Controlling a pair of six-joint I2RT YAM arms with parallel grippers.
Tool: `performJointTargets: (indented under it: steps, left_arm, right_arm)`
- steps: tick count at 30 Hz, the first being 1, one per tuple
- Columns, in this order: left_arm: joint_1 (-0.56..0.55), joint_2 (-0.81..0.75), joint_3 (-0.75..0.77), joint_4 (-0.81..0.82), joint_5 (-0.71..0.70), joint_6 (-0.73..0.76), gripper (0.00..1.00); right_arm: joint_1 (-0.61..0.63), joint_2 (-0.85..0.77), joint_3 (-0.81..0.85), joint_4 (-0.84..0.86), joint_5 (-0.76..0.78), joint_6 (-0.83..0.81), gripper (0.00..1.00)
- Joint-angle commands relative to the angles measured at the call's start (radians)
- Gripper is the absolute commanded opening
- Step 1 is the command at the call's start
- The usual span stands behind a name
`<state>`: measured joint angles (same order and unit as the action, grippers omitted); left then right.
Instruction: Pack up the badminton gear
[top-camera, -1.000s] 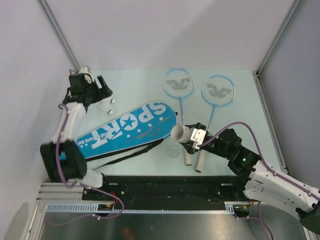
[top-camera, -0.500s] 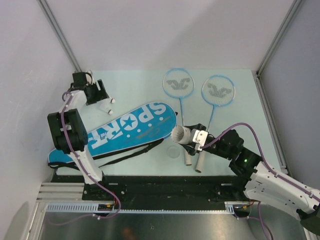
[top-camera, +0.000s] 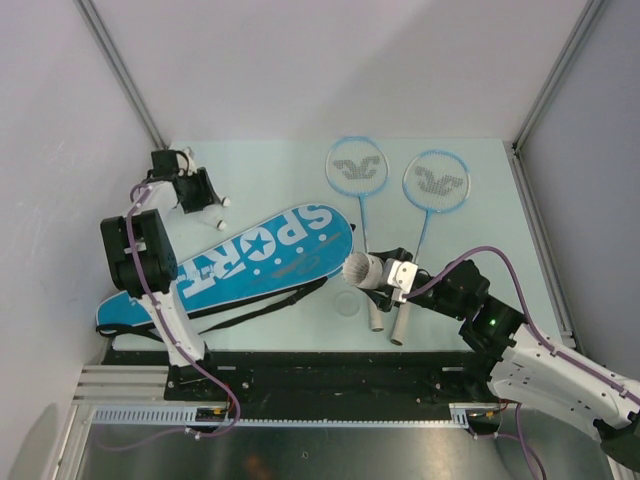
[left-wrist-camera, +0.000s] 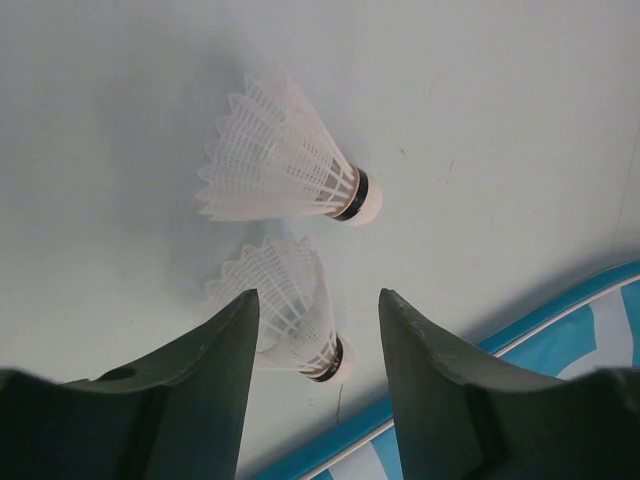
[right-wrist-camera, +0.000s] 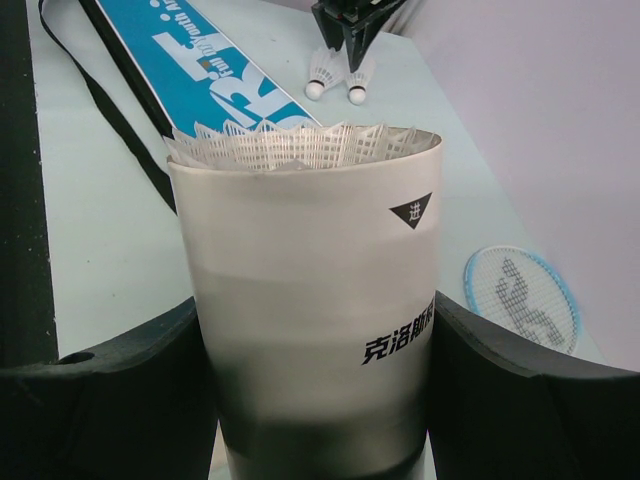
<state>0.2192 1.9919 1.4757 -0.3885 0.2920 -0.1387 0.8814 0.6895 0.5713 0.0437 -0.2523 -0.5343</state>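
Note:
My left gripper (top-camera: 203, 197) is open at the far left of the table, its jaws astride one of two small white shuttlecocks (top-camera: 216, 214). In the left wrist view that shuttlecock (left-wrist-camera: 290, 312) lies on the table between the fingers (left-wrist-camera: 215, 390), untouched, and the second shuttlecock (left-wrist-camera: 285, 165) lies just beyond. My right gripper (top-camera: 388, 273) is shut on the white tube (top-camera: 362, 268), held tilted above the table; shuttlecock feathers show in the tube's (right-wrist-camera: 315, 290) open mouth. The blue SPORT bag (top-camera: 255, 255) lies diagonally at centre left. Two rackets (top-camera: 357, 168) (top-camera: 436, 180) lie at the back right.
The bag's black strap (top-camera: 255, 310) trails toward the near edge. A clear round lid (top-camera: 347, 303) lies beside the racket handles (top-camera: 376, 316). Grey walls close in the left, back and right. The right wrist view shows the bag (right-wrist-camera: 200, 60) and the two shuttlecocks (right-wrist-camera: 335, 78) beyond the tube.
The left arm has swung and lowered its open gripper down around the shuttlecocks by the bag. The right gripper with the tube has barely moved.

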Motion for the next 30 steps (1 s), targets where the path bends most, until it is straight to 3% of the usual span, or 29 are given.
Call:
performJointTargets:
  steps: [1, 13, 19, 24, 27, 30]
  left_arm:
    - [0.000, -0.051, -0.029, 0.010, 0.006, 0.024, 0.52]
    - [-0.041, -0.110, -0.072, -0.010, -0.028, 0.019, 0.28]
    - [-0.046, -0.223, -0.075, -0.062, -0.042, -0.042, 0.02]
    - [-0.057, -0.384, -0.162, -0.079, 0.047, -0.117, 0.00]
    - [-0.157, -0.566, -0.209, -0.076, 0.195, -0.156, 0.00]
    - [-0.375, -0.740, -0.218, -0.061, 0.234, -0.154, 0.00]
  right_arm:
    - [0.005, -0.008, -0.001, 0.061, -0.024, 0.053, 0.30]
    - [0.005, -0.019, -0.001, 0.059, -0.030, 0.054, 0.29]
    - [0.005, -0.021, -0.001, 0.061, -0.030, 0.056, 0.29]
    - [0.007, -0.007, -0.001, 0.068, -0.018, 0.057, 0.29]
    - [0.007, 0.008, -0.001, 0.074, 0.002, 0.059, 0.28]
    - [0.005, 0.030, 0.001, 0.084, 0.025, 0.059, 0.28]
